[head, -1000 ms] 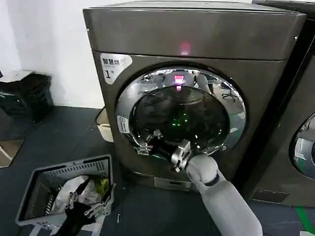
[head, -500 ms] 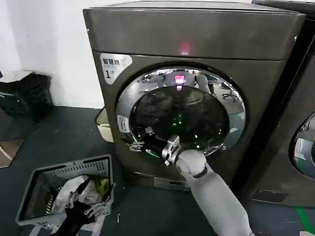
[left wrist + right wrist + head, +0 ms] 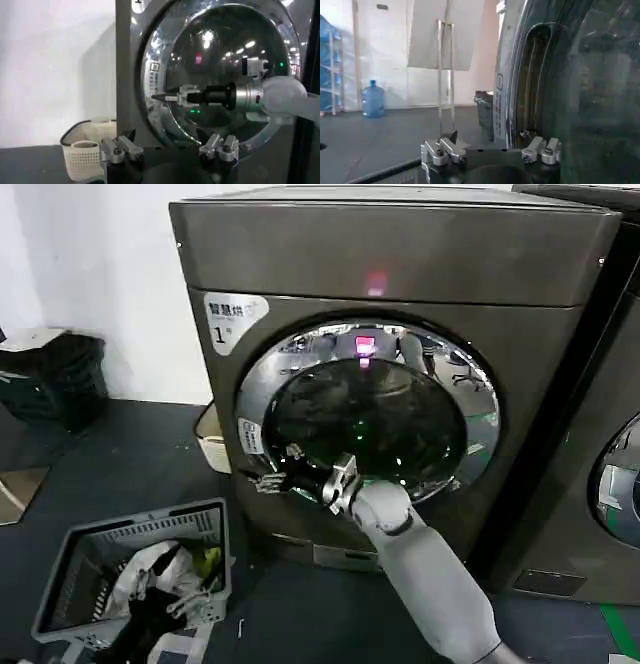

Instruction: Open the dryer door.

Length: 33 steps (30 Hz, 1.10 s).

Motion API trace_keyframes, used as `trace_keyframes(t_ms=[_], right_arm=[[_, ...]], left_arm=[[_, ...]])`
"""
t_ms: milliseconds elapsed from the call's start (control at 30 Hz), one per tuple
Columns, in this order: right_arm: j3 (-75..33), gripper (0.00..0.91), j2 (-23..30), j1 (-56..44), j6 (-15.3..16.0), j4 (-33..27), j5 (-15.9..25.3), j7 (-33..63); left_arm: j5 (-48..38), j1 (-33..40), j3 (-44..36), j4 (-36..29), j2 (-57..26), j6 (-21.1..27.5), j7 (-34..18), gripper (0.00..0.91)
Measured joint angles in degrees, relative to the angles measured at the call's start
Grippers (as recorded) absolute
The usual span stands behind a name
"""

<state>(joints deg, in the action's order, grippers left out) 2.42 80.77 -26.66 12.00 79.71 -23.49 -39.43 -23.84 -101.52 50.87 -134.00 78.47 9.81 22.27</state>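
The dryer door [image 3: 370, 409] is round, with a wide chrome rim and dark glass, on the grey-brown machine with the "1" sticker [image 3: 232, 317]. It looks closed against the front. My right gripper [image 3: 272, 477] reaches across the door's lower left to the rim's left edge, by the small label. In the left wrist view that right gripper [image 3: 157, 96] points at the left rim [image 3: 150, 85]. From the right wrist, the right gripper [image 3: 490, 150] is open with the rim's edge [image 3: 510, 100] ahead between its fingers. My left gripper [image 3: 170, 150] hangs low and open, facing the dryer.
A grey laundry basket [image 3: 120, 529] with clothes stands on the floor at front left. White mesh baskets [image 3: 87, 152] sit beside the dryer's left side. A darker machine [image 3: 615, 484] adjoins on the right. A black bin [image 3: 55, 379] is by the wall.
My right gripper has slid left along the door's lower part, from under the glass to the rim's left edge. The left gripper has barely moved at the basket's front edge.
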Motion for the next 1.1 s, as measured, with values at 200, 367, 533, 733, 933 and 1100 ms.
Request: trace_keyframes(t_ms=[200, 367, 533, 733, 933, 1100], right_arm=[[-0.7, 0.907, -1.6, -1.1, 0.0, 1.9, -0.6, -6.3], [-1.3, 0.907, -3.7, -2.8, 0.1, 4.5, -0.9, -11.9], [-2.2, 0.907, -6.1, -5.1, 0.2, 7.4, -0.6, -18.9], [-4.4, 0.907, -9.0, -8.1, 0.6, 10.8, -1.2, -23.9], [-7.4, 0.907, -12.8, -12.5, -1.0, 14.4, -2.2, -29.6], [-10.0, 0.907, -15.8, -16.3, -1.9, 17.4, -2.4, -33.5]], left_arm=[[-0.8, 3.2, 2.4, 3.3, -2.9, -3.2, 2.0, 0.907], [-2.4, 5.6, 3.8, 7.0, -6.3, -6.4, 2.2, 0.907], [-6.8, 8.1, 4.6, 10.1, -9.5, -5.4, 1.9, 0.907], [-12.1, 11.3, 4.9, 13.6, -13.4, -4.3, 0.7, 0.907], [-17.4, 14.9, 3.6, 17.1, -17.2, -3.1, 0.0, 0.907], [-19.5, 18.2, 2.0, 20.1, -19.7, -2.4, -0.5, 0.907]])
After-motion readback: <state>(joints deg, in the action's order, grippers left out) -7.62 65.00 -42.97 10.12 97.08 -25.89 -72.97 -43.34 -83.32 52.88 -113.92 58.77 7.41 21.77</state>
